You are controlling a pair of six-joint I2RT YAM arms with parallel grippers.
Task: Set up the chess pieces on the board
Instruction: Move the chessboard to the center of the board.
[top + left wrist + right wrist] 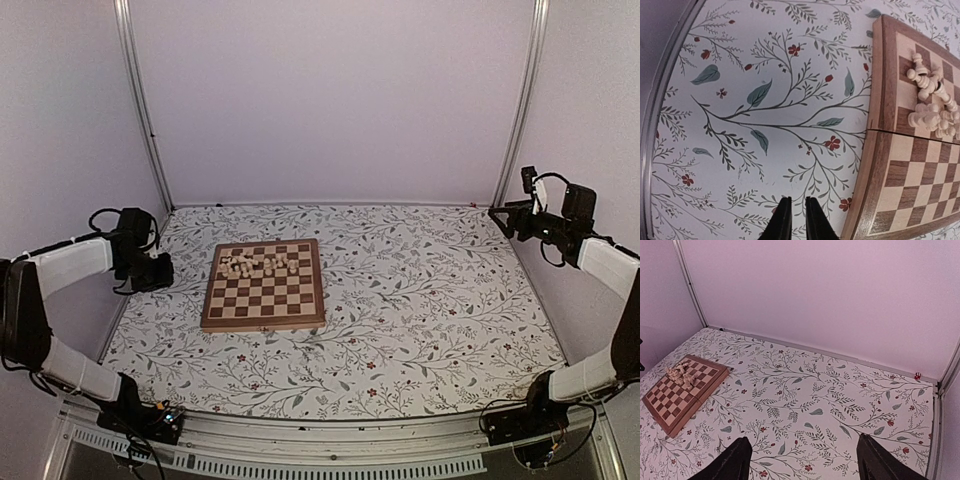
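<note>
The board (265, 305) lies flat on the floral tabletop, left of centre. The chess pieces (260, 266) are pale figures heaped in a jumble along its far rows, several lying on their sides. The left wrist view shows the board (920, 175) at the right with the pieces (932, 107) piled near its upper part. My left gripper (158, 275) hangs over bare tabletop just left of the board; this gripper (796, 201) is shut and holds nothing. My right gripper (500, 218) is raised at the far right, well away from the board (680, 395) and the pieces (681, 375). That gripper (803, 439) is wide open and empty.
Pale walls with aluminium posts (140, 100) close in the table on three sides. A metal rail (300, 425) runs along the near edge between the arm bases. A tiny red object (916, 375) sits by the back wall at the right corner.
</note>
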